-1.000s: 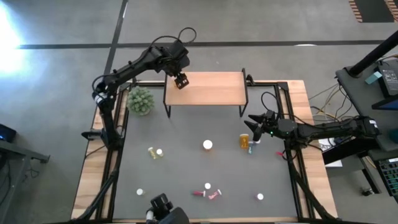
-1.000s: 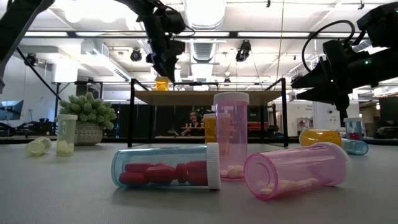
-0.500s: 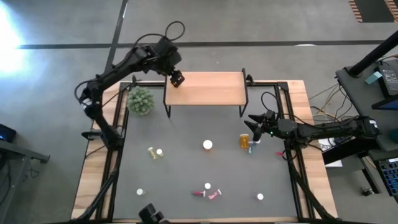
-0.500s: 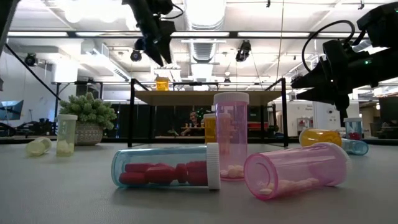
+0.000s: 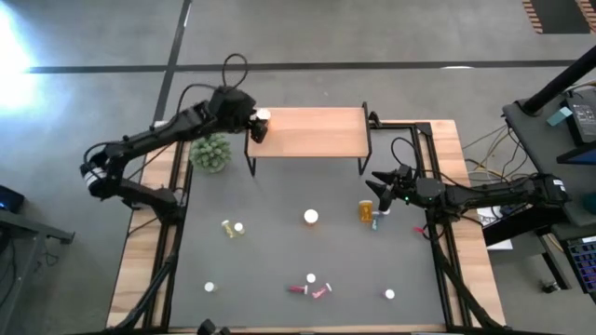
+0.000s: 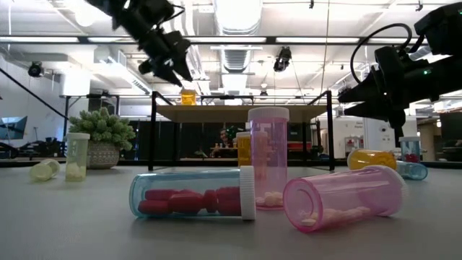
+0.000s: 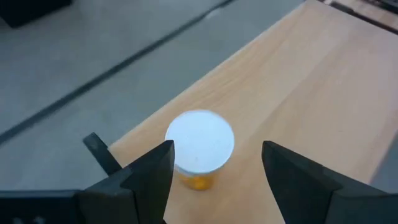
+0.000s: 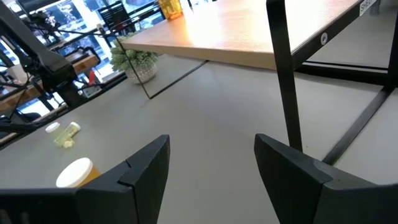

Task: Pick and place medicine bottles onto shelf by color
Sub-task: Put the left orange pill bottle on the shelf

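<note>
An orange bottle with a white cap [image 7: 199, 142] stands upright on the far left corner of the light-wood shelf [image 5: 312, 133]; it also shows in the high view [image 5: 264, 115] and the low view [image 6: 188, 97]. My left gripper [image 5: 254, 127] is open and empty, just off the shelf's left end and above the bottle's level [image 6: 167, 63]; its fingers [image 7: 147, 180] frame the bottle without touching it. My right gripper [image 5: 380, 182] is open and empty above the table's right side, beside an orange bottle lying on the table [image 5: 365, 210].
A green plant [image 5: 209, 150] stands left of the shelf. Bottles are scattered on the grey table: yellowish ones [image 5: 231, 227], a white-capped one [image 5: 310, 217], pink and red ones near the front [image 5: 313, 286], and others [image 5: 389, 294] [image 5: 209, 288]. The shelf's black legs [image 8: 283, 74] stand near my right gripper.
My left gripper has moved only a little and is still by the shelf's far left corner, turning as the arm's elbow swings out to the left. The orange bottle stays upright on the shelf. My right arm has kept still.
</note>
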